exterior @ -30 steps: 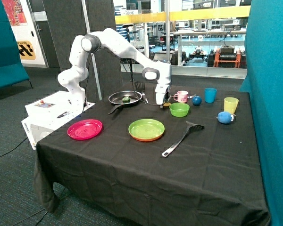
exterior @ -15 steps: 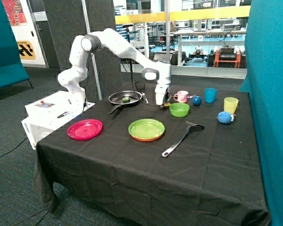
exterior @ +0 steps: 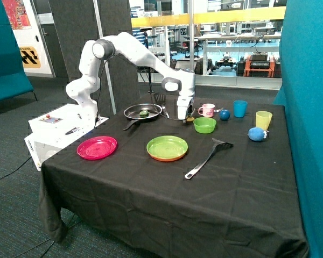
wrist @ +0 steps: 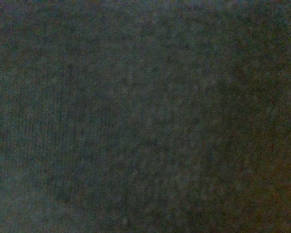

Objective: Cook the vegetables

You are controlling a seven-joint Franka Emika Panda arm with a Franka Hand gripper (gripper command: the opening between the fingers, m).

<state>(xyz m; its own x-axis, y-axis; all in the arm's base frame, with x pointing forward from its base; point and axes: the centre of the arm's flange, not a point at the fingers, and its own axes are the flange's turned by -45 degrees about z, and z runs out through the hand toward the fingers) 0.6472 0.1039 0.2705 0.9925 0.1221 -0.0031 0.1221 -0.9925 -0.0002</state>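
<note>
A dark green rounded vegetable (exterior: 144, 113) lies in the black frying pan (exterior: 130, 113) at the back of the table. My gripper (exterior: 184, 121) points straight down and is low at the black cloth, between the pan and the green bowl (exterior: 204, 125). A small pale yellow piece (exterior: 190, 119) shows right beside the gripper on the bowl's side; I cannot tell whether the gripper touches it. The wrist view shows only dark cloth (wrist: 145, 116) close up, with no object in it.
A pink mug (exterior: 207, 110), dark blue ball (exterior: 224, 114), blue cup (exterior: 240, 108) and yellow cup (exterior: 264, 119) stand behind the bowl. A green plate (exterior: 167, 148), red plate (exterior: 97, 147) and black spatula (exterior: 207, 157) lie toward the front. A blue soft toy (exterior: 257, 134) is near the cups.
The gripper stays low beside the yellow piece, with only a very slight shift. Nothing else has moved.
</note>
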